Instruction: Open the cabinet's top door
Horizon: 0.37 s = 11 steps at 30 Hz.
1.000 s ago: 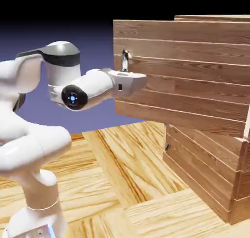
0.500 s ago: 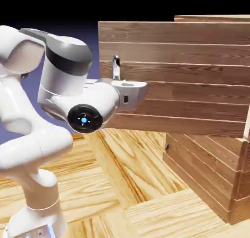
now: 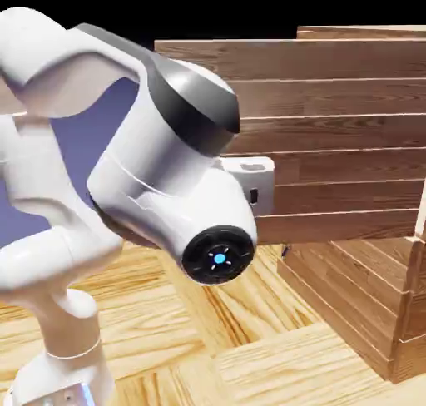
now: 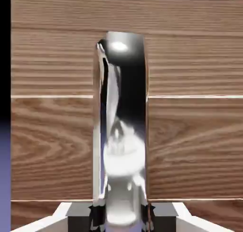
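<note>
**Top door swung wide, handle clamped between the fingers**

The two views split the facts between them. In the exterior view the arm's bulky white and grey forearm (image 3: 175,180) fills the middle of the picture and hides the door's handle and the finger tips altogether; only the pale hand block (image 3: 254,180) shows past it, pressed up close to the planks. The hand view supplies what is hidden there: the shiny silver metal handle (image 4: 121,126) stands upright and fills the middle of the picture, and the fingers (image 4: 96,216) sit at the bottom edge on either side of it, clenched on the handle with no gap to be seen.

The exterior view alone shows how things lie at large. The top door (image 3: 333,121) stands swung well out from the cabinet (image 3: 358,304), its plank face turned toward the camera and stretching from behind the arm to the picture's right edge. Its free vertical edge lies behind the arm's grey elbow. Below it, the cabinet's lower panel keeps a small dark handle (image 3: 284,251) at its far left end.

The wood-plank table (image 3: 225,313) lies bare between the robot's base and the cabinet's lower corner, under the open door. The arm's elbow bulges toward the camera. In the hand view a strip of violet backdrop (image 4: 4,178) shows past the door's edge at the picture's left.
</note>
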Tool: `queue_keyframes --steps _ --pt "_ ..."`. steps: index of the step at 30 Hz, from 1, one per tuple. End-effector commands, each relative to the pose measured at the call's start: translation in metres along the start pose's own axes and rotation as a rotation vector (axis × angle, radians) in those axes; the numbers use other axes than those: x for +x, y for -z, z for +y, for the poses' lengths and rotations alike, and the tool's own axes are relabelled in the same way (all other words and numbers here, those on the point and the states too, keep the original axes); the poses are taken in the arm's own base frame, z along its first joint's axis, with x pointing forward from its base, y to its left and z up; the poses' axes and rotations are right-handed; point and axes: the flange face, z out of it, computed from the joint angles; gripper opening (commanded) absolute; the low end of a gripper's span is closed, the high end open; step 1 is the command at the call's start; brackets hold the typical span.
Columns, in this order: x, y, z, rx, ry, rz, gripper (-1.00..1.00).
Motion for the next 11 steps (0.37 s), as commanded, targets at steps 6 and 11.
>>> queue_keyframes --steps 6,11 --pt "0.014 0.045 0.014 0.08 0.0 -0.08 -1.0" --pt "0.026 0.076 0.026 0.139 0.0 -0.139 -1.0"
